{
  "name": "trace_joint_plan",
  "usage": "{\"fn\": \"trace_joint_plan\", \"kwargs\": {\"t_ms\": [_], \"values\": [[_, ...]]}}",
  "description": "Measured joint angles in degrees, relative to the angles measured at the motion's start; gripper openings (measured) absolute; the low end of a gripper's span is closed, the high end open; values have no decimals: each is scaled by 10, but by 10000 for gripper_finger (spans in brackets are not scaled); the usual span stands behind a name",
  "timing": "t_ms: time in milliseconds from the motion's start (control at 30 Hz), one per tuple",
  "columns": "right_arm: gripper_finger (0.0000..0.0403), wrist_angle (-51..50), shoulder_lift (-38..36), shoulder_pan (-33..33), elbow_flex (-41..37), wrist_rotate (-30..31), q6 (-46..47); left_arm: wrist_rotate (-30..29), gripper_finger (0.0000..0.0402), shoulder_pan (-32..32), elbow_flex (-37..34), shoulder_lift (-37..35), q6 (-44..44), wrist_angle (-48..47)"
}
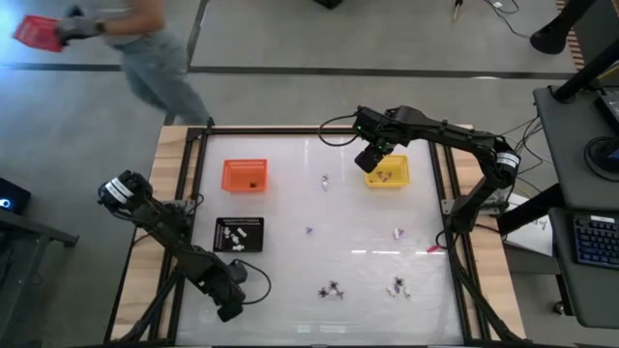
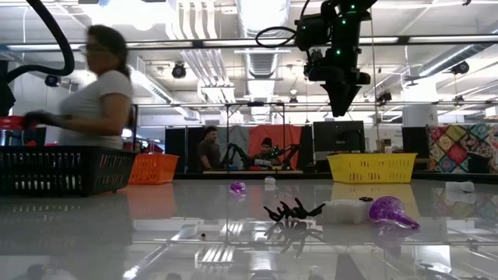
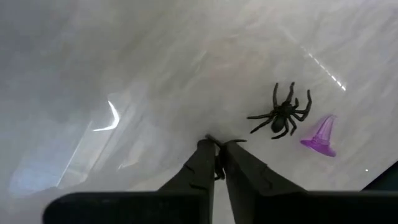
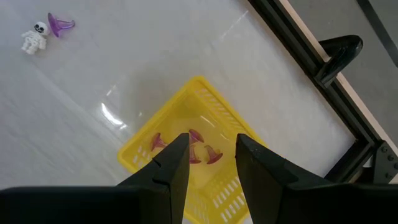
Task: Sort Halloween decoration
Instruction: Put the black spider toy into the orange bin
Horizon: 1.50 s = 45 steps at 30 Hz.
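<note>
Fingers [image 3: 216,152] of my left arm were pinched on a small black spider leg at the desk [image 1: 319,261], while my right fingers [image 4: 208,155] hung apart over the yellow tray [image 4: 155,140]; next, I judged, carry to the orange tray.

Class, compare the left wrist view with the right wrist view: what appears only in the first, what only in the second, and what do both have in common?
Only the left wrist view shows a black spider beside a purple witch hat, and the left gripper shut, with thin dark legs showing at its tips.

Only the right wrist view shows the yellow tray holding purple hats, a white skeleton figure near another purple hat, the table's dark frame, and the right gripper open above the tray.

Both show the glossy white tabletop and purple hats.
</note>
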Motion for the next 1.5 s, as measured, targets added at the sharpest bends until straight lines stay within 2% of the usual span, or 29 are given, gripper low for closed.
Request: {"fn": "trace_joint_plan", "kwargs": {"t_ms": [233, 633, 733, 900, 1133, 1367, 1500], "values": [[121, 0, 0, 0, 0, 0, 0, -4, 2, -2, -5, -24, 6, 7], [121, 1, 0, 0, 0, 0, 0, -9, 0, -2, -7, -149, -4, 0], [121, 1, 0, 0, 0, 0, 0, -36, 0, -2, -6, -183, -4, -12], [121, 2, 0, 0, 0, 0, 0, -126, 0, 12, -6, -235, -25, -67], [121, 4, 0, 0, 0, 0, 0, -210, 0, 70, -6, -287, -15, -155], [121, 5, 0, 0, 0, 0, 5, -249, 0, 165, -6, -323, 33, -254], [121, 5, 0, 0, 0, 0, 5, -264, 0, 222, -6, -340, 91, -265]]}}
